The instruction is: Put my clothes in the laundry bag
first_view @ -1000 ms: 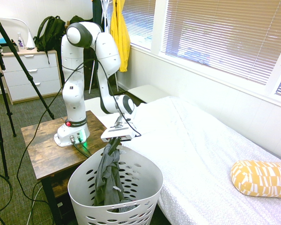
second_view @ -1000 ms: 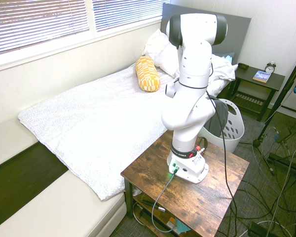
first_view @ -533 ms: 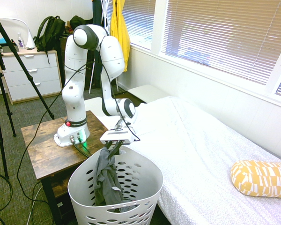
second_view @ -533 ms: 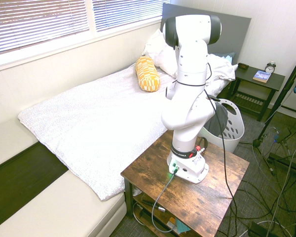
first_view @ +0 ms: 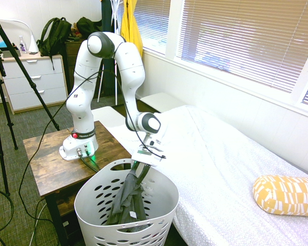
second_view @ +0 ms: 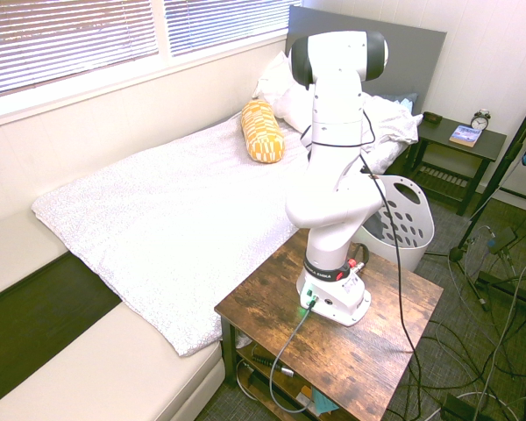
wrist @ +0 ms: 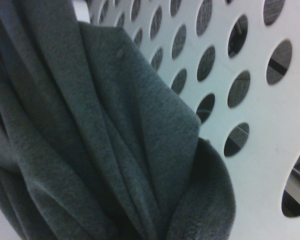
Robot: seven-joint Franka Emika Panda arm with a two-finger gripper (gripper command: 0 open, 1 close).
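Grey clothes (first_view: pixel 127 197) drape inside the laundry bag (first_view: pixel 95 197) (claw (first_view: pixel 141 173) grip unclear) below its rim.

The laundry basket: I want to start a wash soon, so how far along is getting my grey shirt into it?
Nearly done. The grey shirt already hangs inside the white laundry basket, bunched against its perforated wall. In hand: the gripper sits just over the rim with the shirt's top right at it; whether it has let go is unclear. Left: the arm pulling away so the cloth settles fully in.
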